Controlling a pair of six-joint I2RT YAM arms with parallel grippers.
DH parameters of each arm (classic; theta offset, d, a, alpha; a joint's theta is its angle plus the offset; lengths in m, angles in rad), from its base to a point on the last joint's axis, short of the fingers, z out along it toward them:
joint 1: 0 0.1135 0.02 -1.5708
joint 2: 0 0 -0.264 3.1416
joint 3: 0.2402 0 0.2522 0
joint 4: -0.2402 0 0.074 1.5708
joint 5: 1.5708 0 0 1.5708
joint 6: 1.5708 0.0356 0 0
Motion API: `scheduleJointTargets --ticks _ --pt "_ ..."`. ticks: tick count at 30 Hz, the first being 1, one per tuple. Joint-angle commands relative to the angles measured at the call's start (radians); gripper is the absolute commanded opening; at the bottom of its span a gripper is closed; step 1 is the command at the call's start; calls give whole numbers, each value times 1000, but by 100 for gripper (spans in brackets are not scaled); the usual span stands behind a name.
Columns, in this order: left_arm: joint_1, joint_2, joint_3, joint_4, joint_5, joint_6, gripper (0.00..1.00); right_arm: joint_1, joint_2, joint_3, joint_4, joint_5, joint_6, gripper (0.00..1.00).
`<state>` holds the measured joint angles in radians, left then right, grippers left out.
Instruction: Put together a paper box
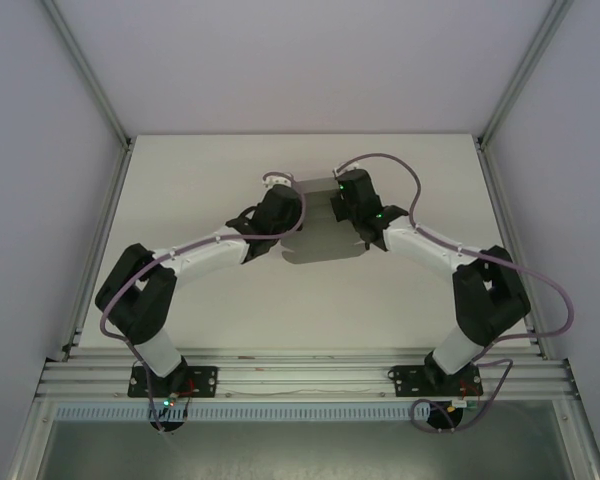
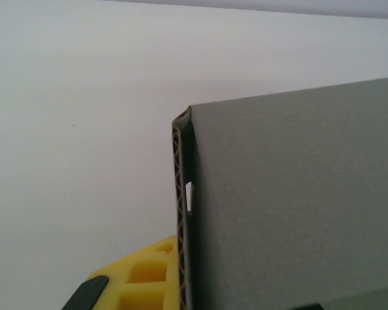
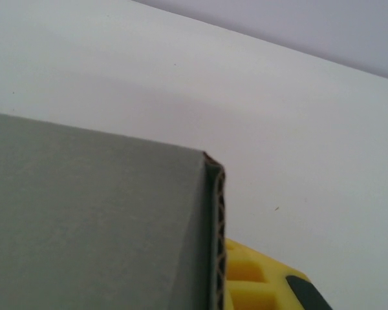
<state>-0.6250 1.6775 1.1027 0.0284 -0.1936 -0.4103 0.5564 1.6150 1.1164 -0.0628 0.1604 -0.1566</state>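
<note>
The paper box (image 1: 320,245) is grey cardboard lying mid-table between my two arms, partly covered by both wrists. My left gripper (image 1: 290,210) is shut on the box's left folded wall. In the left wrist view, one of the yellow fingers (image 2: 149,278) presses against the corrugated edge of the paper box (image 2: 291,206), and the other finger is hidden behind the panel. My right gripper (image 1: 342,205) is shut on the opposite wall. There, one of the yellow fingers (image 3: 258,284) lies against the doubled edge of the paper box (image 3: 97,219).
The white table (image 1: 180,190) stretches around the box on all sides. Aluminium frame posts (image 1: 90,90) and grey side walls bound the workspace. The slotted rail (image 1: 300,375) with both arm bases runs along the near edge.
</note>
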Motion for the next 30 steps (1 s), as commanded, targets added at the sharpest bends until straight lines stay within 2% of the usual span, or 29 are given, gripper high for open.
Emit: scheduleJointTargets --ticks 1,6,15,16,18,21,25,28,30 --pt "33 9 30 -65 -106 -73 0 -33 31 24 -89 192 56 0" --pt "29 25 55 -84 -122 -121 0 -29 91 88 -146 387 178 0" --pt "30 31 75 -93 -110 -137 0 -29 123 100 -104 446 223 0" --pt "30 28 71 -91 -109 -137 0 -29 112 85 -75 435 219 2" --pt "30 24 70 -88 -109 -137 0 -30 88 61 -31 409 223 15" --pt "30 18 62 -81 -105 -137 0 -29 63 48 -11 376 222 26" --pt "30 16 58 -82 -106 -137 0 -28 39 31 -14 321 224 28" --pt "30 19 57 -84 -110 -137 0 -28 15 15 -27 191 198 32" --pt "30 22 57 -81 -103 -137 0 -30 -1 3 -38 55 149 42"
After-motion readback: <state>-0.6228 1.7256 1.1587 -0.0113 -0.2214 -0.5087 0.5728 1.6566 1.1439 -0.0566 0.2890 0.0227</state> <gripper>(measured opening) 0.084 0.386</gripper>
